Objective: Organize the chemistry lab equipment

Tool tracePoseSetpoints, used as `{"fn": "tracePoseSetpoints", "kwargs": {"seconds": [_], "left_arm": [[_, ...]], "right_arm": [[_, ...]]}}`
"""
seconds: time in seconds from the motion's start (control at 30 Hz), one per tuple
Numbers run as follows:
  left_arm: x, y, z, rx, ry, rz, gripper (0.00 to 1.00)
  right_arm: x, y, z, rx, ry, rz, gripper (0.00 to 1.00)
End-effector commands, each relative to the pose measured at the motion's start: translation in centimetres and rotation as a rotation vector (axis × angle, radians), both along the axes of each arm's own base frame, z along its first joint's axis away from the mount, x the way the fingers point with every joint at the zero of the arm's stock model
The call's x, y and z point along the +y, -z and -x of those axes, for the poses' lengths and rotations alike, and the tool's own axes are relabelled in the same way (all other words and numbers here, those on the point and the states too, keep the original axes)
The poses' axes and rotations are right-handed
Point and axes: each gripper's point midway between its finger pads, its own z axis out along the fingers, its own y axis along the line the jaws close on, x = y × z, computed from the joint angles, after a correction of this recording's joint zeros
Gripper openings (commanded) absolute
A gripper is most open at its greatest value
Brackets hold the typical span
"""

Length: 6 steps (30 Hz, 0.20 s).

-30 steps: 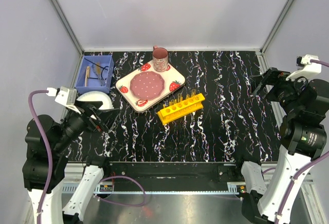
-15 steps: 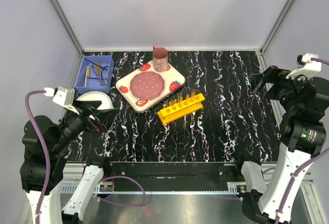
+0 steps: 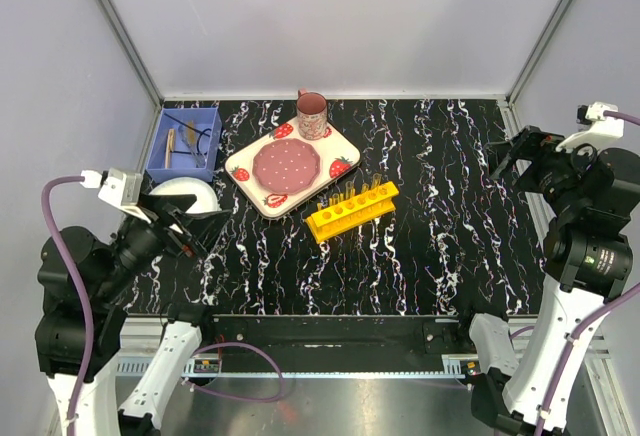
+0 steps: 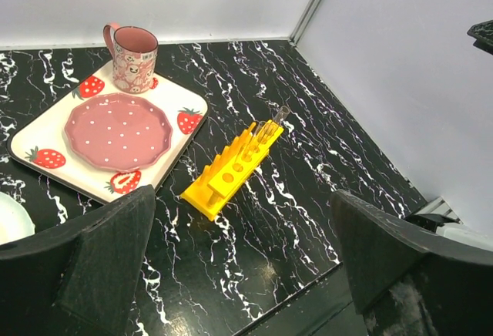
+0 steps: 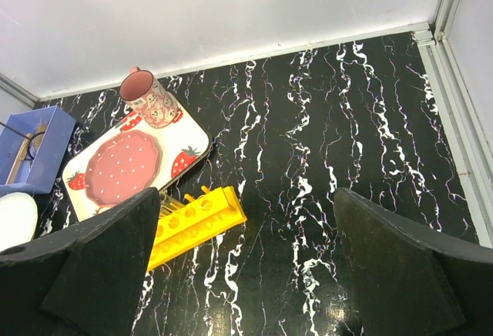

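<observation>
Yellow rack (image 3: 352,209) mid-table, just right of strawberry tray (image 3: 292,165), glass tubes (image 4: 266,129) upright in far holes. Blue bin (image 3: 184,143) far left, holding small tools. Left gripper (image 3: 190,226) and right gripper (image 3: 512,161) spread wide, empty, raised at table edges. Fits either pre-sorting or sorting finished; no step settled.

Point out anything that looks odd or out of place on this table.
Tableware sits among lab gear: a pink mug and pink plate on a strawberry tray, beside the yellow test tube rack. Nothing appears spilled or broken.
</observation>
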Motion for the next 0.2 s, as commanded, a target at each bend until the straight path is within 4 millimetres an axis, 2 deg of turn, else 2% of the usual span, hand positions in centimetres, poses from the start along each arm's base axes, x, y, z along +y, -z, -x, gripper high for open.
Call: {"fn": "tracePoseSetpoints", "kwargs": {"seconds": [0.0, 0.17], "left_arm": [[-0.33, -2.62, 0.08, -0.069, 0.021, 0.015, 0.99], [-0.34, -2.77, 0.31, -0.082, 0.028, 0.006, 0.99]], "right_arm": [[-0.07, -0.76, -0.38, -0.033, -0.003, 0.008, 1.00], [-0.35, -0.68, -0.73, -0.028, -0.004, 0.030, 1.00]]}}
